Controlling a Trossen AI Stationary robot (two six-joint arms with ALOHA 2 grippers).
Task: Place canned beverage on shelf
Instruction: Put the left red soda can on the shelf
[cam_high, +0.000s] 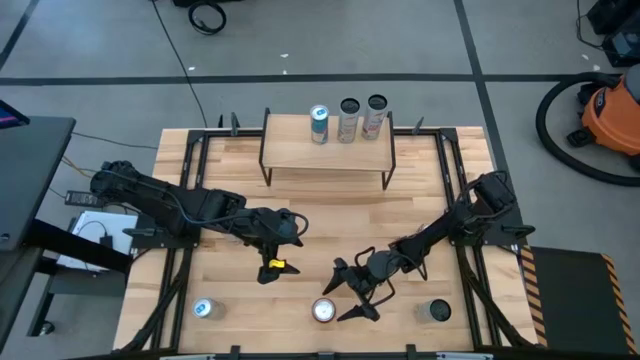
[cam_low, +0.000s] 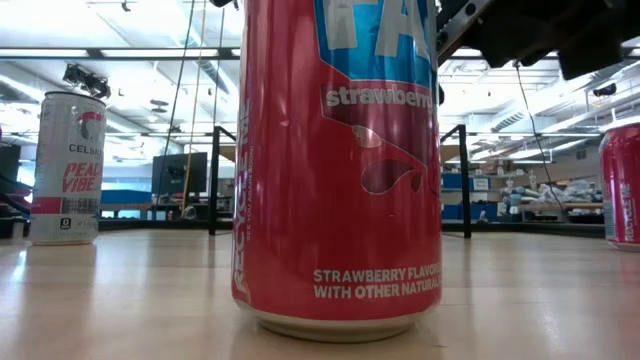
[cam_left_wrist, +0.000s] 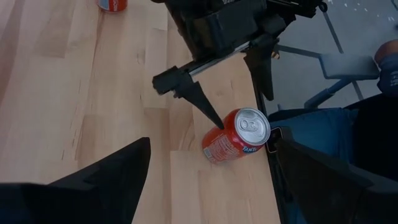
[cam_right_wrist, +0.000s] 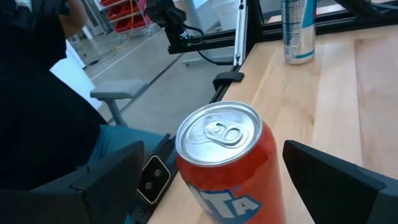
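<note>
A red strawberry soda can (cam_high: 323, 311) stands upright on its base near the table's front edge and fills the low view (cam_low: 340, 170). My right gripper (cam_high: 343, 300) is open just right of it and low over the table. Its two fingers (cam_left_wrist: 202, 102) reach toward the can's sides, and I see no touch. The can's top (cam_right_wrist: 217, 134) shows close between them. My left gripper (cam_high: 275, 260) hangs open above the table's middle left, holding nothing. The shelf (cam_high: 325, 152) stands at the far edge with three cans (cam_high: 347, 120) on its board.
A pale can (cam_high: 204, 309) stands at the front left. Another can (cam_high: 438, 311) stands at the front right. A person in dark clothes and blue trousers (cam_right_wrist: 124, 140) sits just beyond the table's near edge.
</note>
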